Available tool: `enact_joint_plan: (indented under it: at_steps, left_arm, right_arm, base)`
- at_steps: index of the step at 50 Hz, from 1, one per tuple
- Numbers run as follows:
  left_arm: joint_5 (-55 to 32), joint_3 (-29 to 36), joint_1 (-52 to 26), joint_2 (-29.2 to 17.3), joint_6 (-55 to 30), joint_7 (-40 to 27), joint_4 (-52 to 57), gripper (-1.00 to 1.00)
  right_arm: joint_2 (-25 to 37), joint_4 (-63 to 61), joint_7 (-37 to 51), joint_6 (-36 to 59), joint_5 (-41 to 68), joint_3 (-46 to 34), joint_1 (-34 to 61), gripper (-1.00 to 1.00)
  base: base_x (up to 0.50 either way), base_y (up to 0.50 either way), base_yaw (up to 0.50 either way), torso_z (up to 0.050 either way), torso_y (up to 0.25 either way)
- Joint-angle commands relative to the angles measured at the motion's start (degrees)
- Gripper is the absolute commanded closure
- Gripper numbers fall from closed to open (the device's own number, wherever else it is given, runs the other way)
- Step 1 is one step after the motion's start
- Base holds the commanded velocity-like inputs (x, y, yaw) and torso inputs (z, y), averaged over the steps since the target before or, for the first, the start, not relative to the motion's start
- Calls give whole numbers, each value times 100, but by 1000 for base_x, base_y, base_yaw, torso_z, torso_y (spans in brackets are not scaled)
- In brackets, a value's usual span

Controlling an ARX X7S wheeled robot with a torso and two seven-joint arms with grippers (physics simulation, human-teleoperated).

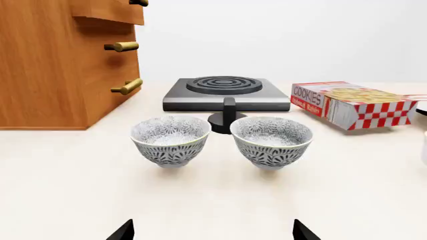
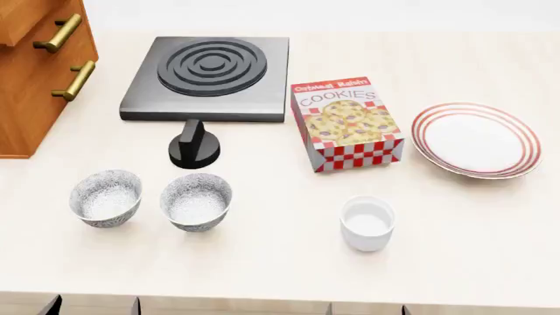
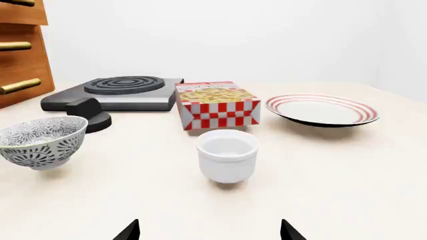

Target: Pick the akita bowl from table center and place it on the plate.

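Two speckled grey-black bowls stand side by side near the table's front. The akita bowl (image 2: 197,201) is the one nearer the table's middle; it also shows in the left wrist view (image 1: 271,141) and the right wrist view (image 3: 41,142). Its twin (image 2: 106,197) stands to its left. The plate (image 2: 476,139), white with red rings, lies at the far right and holds nothing. My left gripper (image 1: 213,232) is open, short of both bowls, with nothing between its fingers. My right gripper (image 3: 210,232) is open too, facing a plain white cup (image 3: 227,155).
The white cup (image 2: 368,223) stands between the akita bowl and the plate. A cookie box (image 2: 345,123) lies behind it. A black hotplate (image 2: 208,77) with a loose knob (image 2: 193,146) is at the back. A wooden drawer cabinet (image 2: 35,72) stands at the far left.
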Motion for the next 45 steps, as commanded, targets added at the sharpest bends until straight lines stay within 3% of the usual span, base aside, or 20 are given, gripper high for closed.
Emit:
enact_joint_plan:
  at_steps: [1, 15, 17, 20, 24, 32, 38, 45]
  left_arm:
    - [-138, 115, 3, -101, -154, -36, 58, -100]
    - [-516, 324, -268, -257, -478, -267, -30, -100]
    - [-605, 294, -328, -301, -783, -325, 453, -100]
    - [-907, 107, -824, -459, -2073, -477, 1588, -100]
    - [-1125, -175, -1479, -480, -2756, -712, 1816, -100]
    - [-1272, -425, -1607, -684, -2434, -649, 1435, -100]
    - [-1310, -472, -1598, -727, -2483, -745, 1572, -100]
    - [-1338, -485, -1618, -722, -2384, -807, 1440, -100]
  right_arm:
    - [56, -76, 177, 119, 231, -46, 17, -100]
    - [303, -347, 422, 235, 654, -148, 87, -100]
    - [372, -647, 570, 364, 552, -125, 74, -100]
    - [503, -1282, 672, 686, 946, 283, 68, -100]
    - [649, -1954, 884, 970, 1441, 876, -30, -100]
    - [794, -2678, 1086, 827, 1915, 1685, -521, -100]
    - [803, -2760, 1135, 729, 1994, 1782, -585, -100]
    - [816, -2821, 1135, 579, 2006, 1771, -632, -100]
  base:
    - [0, 0, 0, 0, 0]
    - [0, 0, 0, 0, 0]
    - [0, 0, 0, 0, 0]
    - [0, 0, 0, 0, 0]
    - [0, 0, 0, 0, 0]
    - [115, 0, 0, 0, 0]
    - [500, 0, 0, 0, 0]
    - [51, 0, 0, 0, 0]
